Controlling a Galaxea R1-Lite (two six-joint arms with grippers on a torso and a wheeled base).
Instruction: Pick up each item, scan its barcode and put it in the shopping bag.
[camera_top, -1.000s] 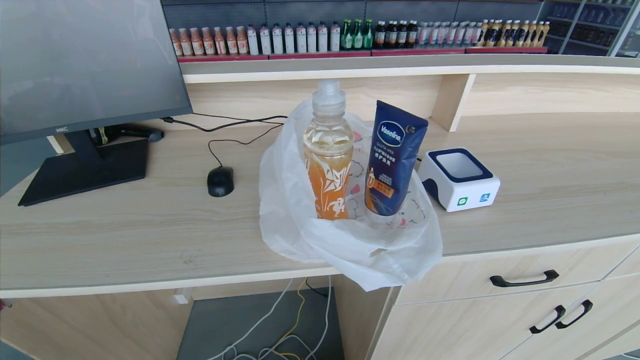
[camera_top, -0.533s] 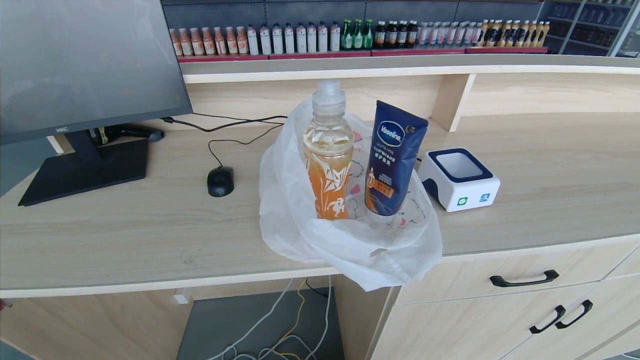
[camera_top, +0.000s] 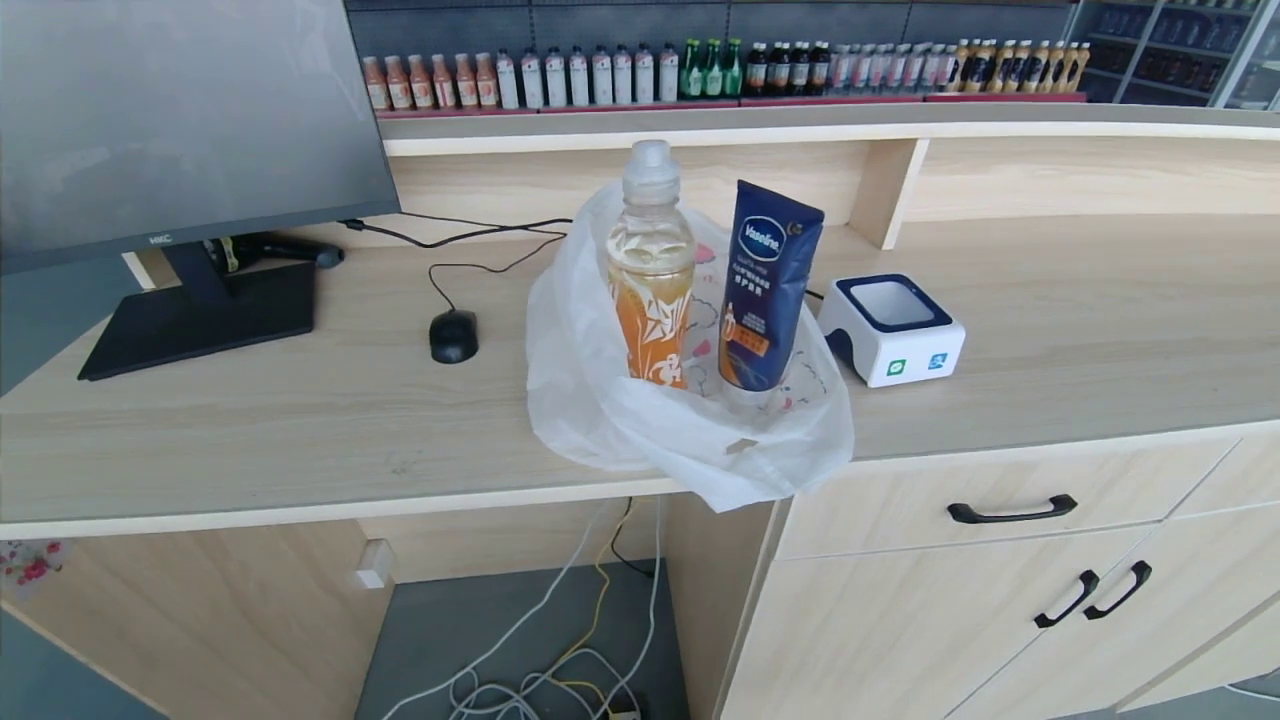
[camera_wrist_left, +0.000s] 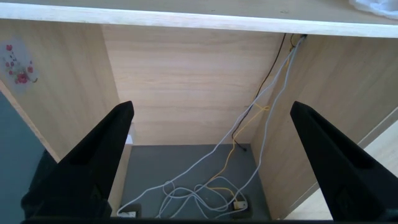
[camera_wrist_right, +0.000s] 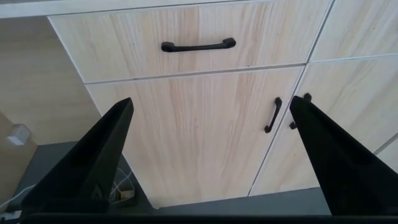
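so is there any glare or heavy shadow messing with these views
Head view: faint pale sheen on the monitor, counter evenly lit, shadows soft. Left wrist view: open left gripper reads as black silhouette. Right wrist view: right gripper likewise, open.

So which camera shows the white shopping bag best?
The head view: the shopping bag lies spread on the counter, with the orange drink bottle and blue tube standing in its folds. The left wrist view catches just a corner of it at the counter's edge; the right wrist view faces the drawers.
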